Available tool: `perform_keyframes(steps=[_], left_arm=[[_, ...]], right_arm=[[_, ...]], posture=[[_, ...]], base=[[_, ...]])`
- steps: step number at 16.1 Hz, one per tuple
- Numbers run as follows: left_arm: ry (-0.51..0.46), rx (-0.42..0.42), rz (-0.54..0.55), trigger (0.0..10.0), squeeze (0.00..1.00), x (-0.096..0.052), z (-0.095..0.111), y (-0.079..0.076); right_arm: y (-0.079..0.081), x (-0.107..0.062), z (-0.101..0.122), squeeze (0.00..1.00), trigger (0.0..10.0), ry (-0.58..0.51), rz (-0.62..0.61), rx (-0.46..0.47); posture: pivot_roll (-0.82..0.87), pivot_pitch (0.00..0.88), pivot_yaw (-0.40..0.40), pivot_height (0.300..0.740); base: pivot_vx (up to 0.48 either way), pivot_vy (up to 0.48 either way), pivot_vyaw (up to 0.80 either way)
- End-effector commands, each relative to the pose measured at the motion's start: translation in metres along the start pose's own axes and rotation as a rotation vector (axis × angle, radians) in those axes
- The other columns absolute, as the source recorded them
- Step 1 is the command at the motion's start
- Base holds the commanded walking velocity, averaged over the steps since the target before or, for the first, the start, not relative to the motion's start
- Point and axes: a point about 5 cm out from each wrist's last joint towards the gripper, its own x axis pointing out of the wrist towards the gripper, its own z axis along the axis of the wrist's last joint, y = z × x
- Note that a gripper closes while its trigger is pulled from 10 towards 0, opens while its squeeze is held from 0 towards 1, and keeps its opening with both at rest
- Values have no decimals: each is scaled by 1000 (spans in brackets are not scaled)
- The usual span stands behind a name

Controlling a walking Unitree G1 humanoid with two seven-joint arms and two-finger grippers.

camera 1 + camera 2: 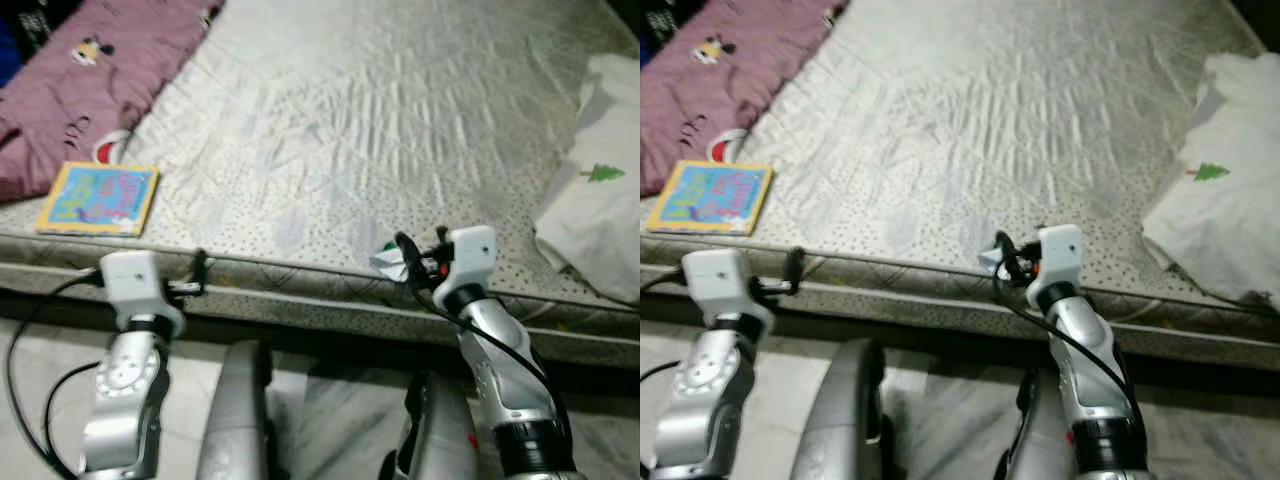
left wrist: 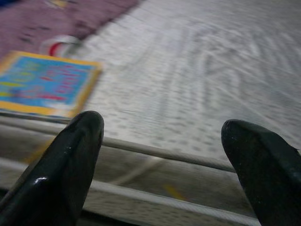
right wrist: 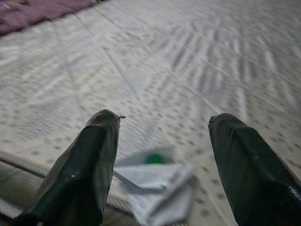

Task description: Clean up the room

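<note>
Right claw (image 3: 162,165) is at the near edge of the mattress (image 1: 380,120), fingers spread wide with a small crumpled wrapper (image 3: 157,181) lying between them, not gripped yet. The wrapper is white with a green spot and sits right at the bed's piped edge, near the robot. Left claw (image 2: 162,155) is also wide open and empty, hovering at the bed edge just in front of the picture book (image 1: 98,198), which lies flat by the pink blanket (image 1: 90,80). White bedding with a green tree print (image 1: 600,190) is bunched on the robot's right side of the bed.

Risks, as I judge them: the wrapper is light and at the very edge, so a finger nudge on closing could flick it off onto the floor; closing too low could pinch the mattress cover or piping along with it; closing too high catches only a corner and it slips out. The left claw could push the book further in instead of getting under it, since it lies flat.

Writing: the book cover has coloured lettering on blue, too blurred to read. Nothing legible on the wrapper. Cartoon mouse print on the blanket, no text
</note>
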Motion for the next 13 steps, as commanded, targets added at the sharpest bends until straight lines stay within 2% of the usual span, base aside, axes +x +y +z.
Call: perform_keyframes(steps=[1, 4, 6, 10, 11, 13], left_arm=[[8, 11, 15, 10000, 0, -3, 0, 3], [12, 19, 22, 10000, 0, -4, -1, 6], [10, 26, 19, 10000, 0, -3, 1, 6], [9, 37, 26, 10000, 0, -4, 2, 7], [9, 39, 27, 10000, 0, -4, 2, 7], [5, 42, 33, 10000, 0, -4, 4, 8]], right_arm=[[-1, -3, -4, 0, 10000, 10, -6, 7], [2, -3, -5, 0, 10000, 13, 2, 18], [4, -3, -6, 0, 10000, 13, 10, 21], [3, 0, -7, 0, 10000, 22, 21, 20], [4, 2, -7, 0, 10000, 26, 36, -24], [7, 9, -4, 0, 10000, 11, 45, -20]], posture=[[62, 149, -15, 531], [66, 150, -11, 516], [70, 154, -6, 486], [77, 149, 0, 486], [81, 148, 0, 486], [102, 147, -5, 486]], base=[[0, 0, 0], [0, 0, 0], [0, 0, 0], [0, 0, 0], [0, 0, 0], [0, 0, 800]])
